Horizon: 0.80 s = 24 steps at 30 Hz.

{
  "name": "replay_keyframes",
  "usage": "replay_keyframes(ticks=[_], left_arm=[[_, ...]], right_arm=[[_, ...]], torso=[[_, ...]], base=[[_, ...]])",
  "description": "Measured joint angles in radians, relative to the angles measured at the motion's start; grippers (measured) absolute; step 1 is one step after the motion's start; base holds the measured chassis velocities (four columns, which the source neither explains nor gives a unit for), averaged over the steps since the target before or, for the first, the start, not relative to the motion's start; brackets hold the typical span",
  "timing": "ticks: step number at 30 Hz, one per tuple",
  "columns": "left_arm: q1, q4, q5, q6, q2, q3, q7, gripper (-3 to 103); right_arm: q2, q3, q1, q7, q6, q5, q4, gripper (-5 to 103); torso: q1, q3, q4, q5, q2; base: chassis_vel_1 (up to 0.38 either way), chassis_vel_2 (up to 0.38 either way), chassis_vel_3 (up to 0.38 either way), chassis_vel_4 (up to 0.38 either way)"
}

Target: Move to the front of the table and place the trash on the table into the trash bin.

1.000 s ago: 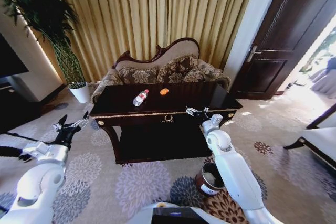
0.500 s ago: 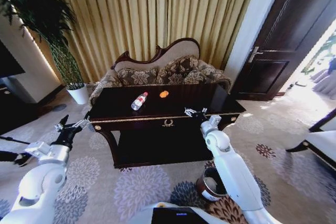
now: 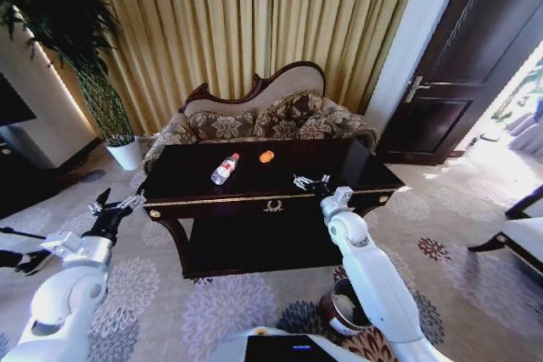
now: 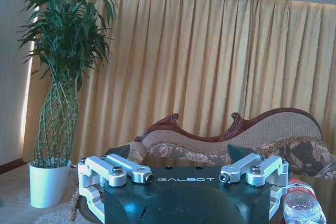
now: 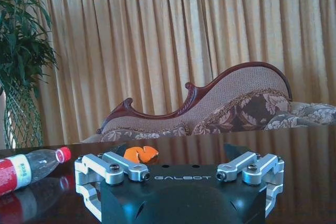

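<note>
Spread wide, the left gripper (image 3: pixel 114 208) hangs beside the dark glossy wooden table (image 3: pixel 356 169); the right gripper (image 3: pixel 309 182), fingers parted, is over its front edge. One clear plastic bottle (image 3: pixel 224 169) and one orange piece (image 3: pixel 266 157) lie there. One brown trash bin (image 3: pixel 339 315) stands below the right arm.

From the left wrist, a potted bamboo plant (image 4: pixel 59 66) stands by gold curtains (image 4: pixel 210 66).

From the right wrist, a carved sofa (image 5: pixel 220 108) backs the table.

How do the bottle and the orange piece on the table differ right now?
The bottle is clear, long and lying on its side with a red cap; the orange piece is opaque, small and flat-looking. The bottle lies further toward the robot's left. Both rest on the table, beyond the right hand.
</note>
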State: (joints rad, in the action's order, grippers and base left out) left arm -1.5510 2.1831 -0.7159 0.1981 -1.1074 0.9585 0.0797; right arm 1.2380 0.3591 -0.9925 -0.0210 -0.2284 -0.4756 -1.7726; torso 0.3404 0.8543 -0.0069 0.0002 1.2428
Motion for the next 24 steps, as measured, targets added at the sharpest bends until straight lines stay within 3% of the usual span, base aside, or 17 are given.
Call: replay_keyframes(ticks=[24], left_arm=[[-0.004, -0.01, 0.003, -0.007, -0.015, 0.004, -0.007, 100]], right_arm=[[0.015, -0.011, -0.019, -0.003, -0.003, 0.017, -0.02, 100]], torso=[[0.0, 0.0, 0.0, 0.0, 0.0]], base=[[-0.065, 0.062, 0.061, -0.063]])
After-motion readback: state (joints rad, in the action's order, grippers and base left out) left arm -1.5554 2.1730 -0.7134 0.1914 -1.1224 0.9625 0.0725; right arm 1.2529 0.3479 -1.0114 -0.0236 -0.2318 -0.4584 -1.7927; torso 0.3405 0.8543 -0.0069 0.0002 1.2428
